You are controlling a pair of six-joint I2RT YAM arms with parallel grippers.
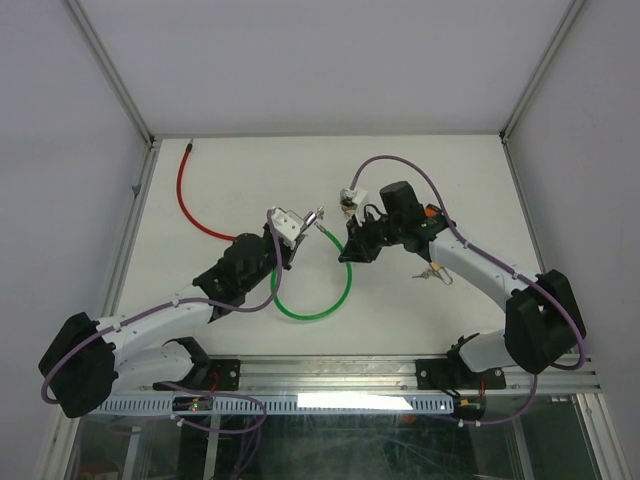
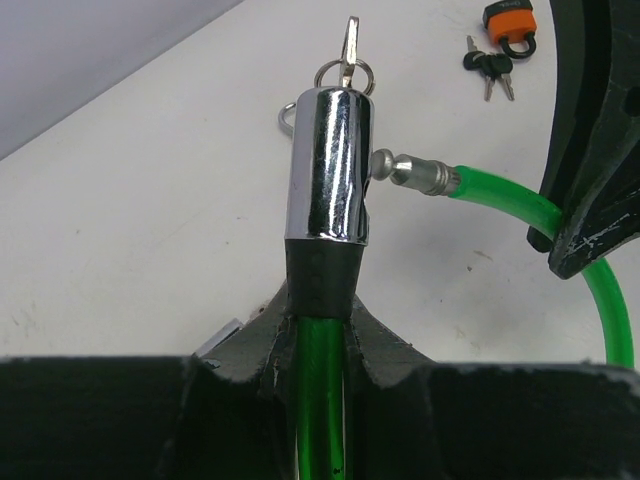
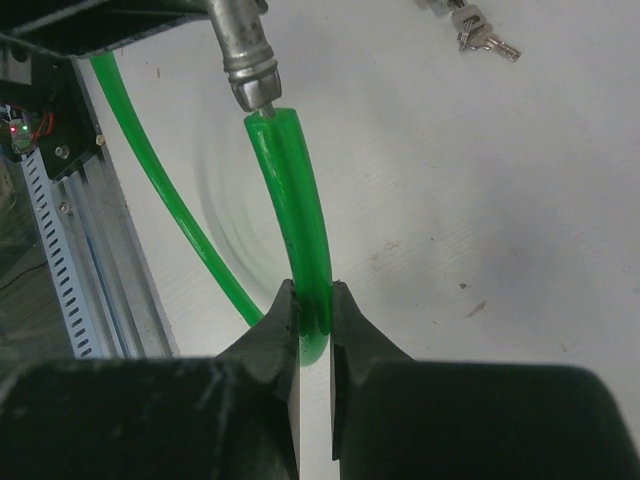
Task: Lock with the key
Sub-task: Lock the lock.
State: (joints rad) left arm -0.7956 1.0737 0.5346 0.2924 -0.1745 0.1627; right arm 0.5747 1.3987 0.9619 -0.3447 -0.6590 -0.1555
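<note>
A white, matte tabletop (image 1: 250, 170) sits inside pale walls (image 1: 300, 60) edged with a grey metal frame (image 1: 110, 70). A red cable (image 1: 190, 205) curves across its far left.

At the middle, the green cable (image 1: 325, 305) lies in a loop. The left hand (image 2: 320, 310) is clamped on it just under the lock barrel (image 2: 328, 165), where a black sleeve covers the cable. The right hand (image 3: 313, 320) pinches the other end narrowly, short of the metal pin (image 3: 242, 50).

The barrel is a polished chrome cylinder. The key (image 2: 350, 45) stands in its top with a wire ring. The pin's rounded tip meets the barrel's side, but whether it is seated inside cannot be told. The cable is glossy, translucent plastic, and the pin is dull grey metal with a ribbed collar.

The left wrist view cuts off an orange padlock (image 2: 510, 25) at the top edge, near a bunch of keys (image 2: 490, 68). From above, the hands hide much of the barrel.
</note>
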